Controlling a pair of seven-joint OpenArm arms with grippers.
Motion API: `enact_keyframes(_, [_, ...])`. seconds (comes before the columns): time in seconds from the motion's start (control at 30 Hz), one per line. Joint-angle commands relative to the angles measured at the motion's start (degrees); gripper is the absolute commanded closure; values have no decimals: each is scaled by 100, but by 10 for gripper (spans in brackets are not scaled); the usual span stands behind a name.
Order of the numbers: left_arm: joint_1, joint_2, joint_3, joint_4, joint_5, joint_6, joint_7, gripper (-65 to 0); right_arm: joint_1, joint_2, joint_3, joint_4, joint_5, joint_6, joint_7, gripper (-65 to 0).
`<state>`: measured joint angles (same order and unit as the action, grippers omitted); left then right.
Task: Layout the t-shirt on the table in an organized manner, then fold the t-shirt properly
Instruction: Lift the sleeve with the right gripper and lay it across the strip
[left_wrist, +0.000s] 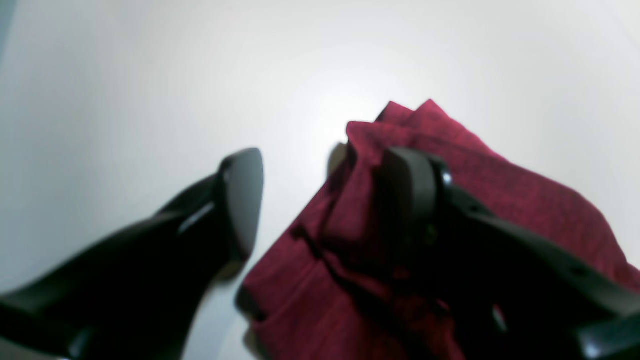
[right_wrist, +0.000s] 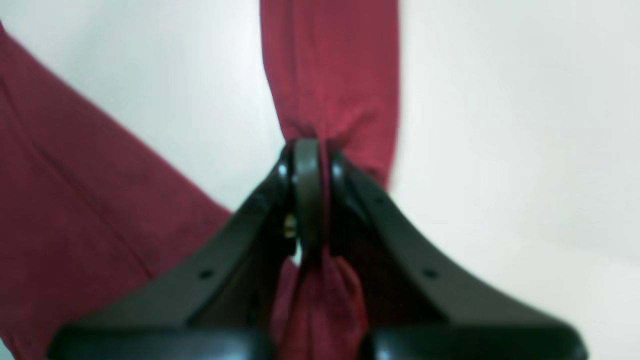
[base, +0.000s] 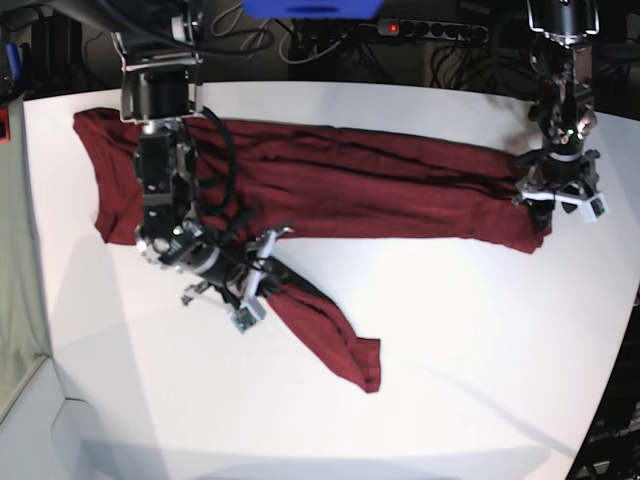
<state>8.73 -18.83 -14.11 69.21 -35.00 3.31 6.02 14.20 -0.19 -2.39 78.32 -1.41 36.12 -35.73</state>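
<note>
White table (base: 450, 330) bears the t-shirt (base: 350, 180); right end effector (right_wrist: 310, 150) clamps it, left end effector (left_wrist: 325, 200) gapes.

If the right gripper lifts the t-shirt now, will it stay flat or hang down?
Probably hang limp: the t-shirt already bunches where the right gripper pinches it. It lies wrinkled on the table, so it looks soft and likely drags rather than slides stiffly.

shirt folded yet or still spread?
Not neatly folded: the t-shirt lies as a long wrinkled band across the table, one strip trailing toward the front.
</note>
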Motion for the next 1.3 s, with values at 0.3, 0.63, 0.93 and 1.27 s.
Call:
enact_keyframes(0.3, [-7, -29, 17, 11, -38, 51, 220, -368, -545, -311, -178, 2159, 75, 252, -810, 0])
enact_keyframes(0.63, [-69, -29, 9, 11, -38, 51, 220, -370, -1934, -302, -1541, 3513, 75, 388, -1109, 0])
enact_keyframes(0.93, [-69, -29, 26, 11, -38, 51, 220, -370, -2171, -276, -2086, 3477, 66, 357, -1100, 0])
enact_keyframes(1.27, [-60, -29, -9, 11, -47, 51, 220, -371, -2092, -250, -2350, 3143, 66, 357, -1153, -44])
